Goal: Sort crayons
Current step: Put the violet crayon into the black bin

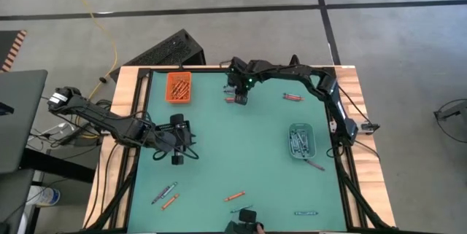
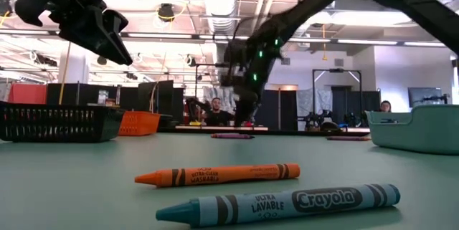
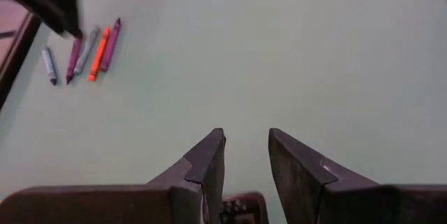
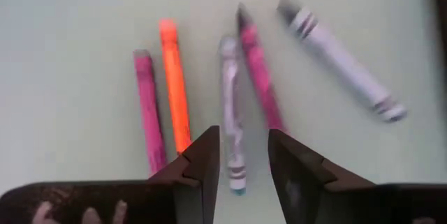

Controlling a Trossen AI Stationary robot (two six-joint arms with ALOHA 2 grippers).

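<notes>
Several crayons lie side by side on the green table near its far edge: pink (image 4: 149, 109), orange (image 4: 174, 91), pale blue-grey (image 4: 232, 112), magenta (image 4: 260, 77) and pale lilac (image 4: 339, 56). My right gripper (image 4: 244, 158) (image 1: 239, 99) hangs over this group, pointing steeply down. It is open, with the near end of the pale blue-grey crayon between its fingers. That crayon is narrower than the gap, and I see no touch. My left gripper (image 3: 246, 161) (image 1: 176, 160) waits open above bare table at the left, with nothing between its fingers.
An orange tray (image 1: 179, 87) stands at the far left and a green tray (image 1: 300, 139) at the right, both holding crayons. A black tray (image 2: 54, 122) shows in the low view. Loose crayons lie near the front: orange (image 2: 217, 175), teal (image 2: 280, 203), and a pair (image 1: 166, 196) at the left.
</notes>
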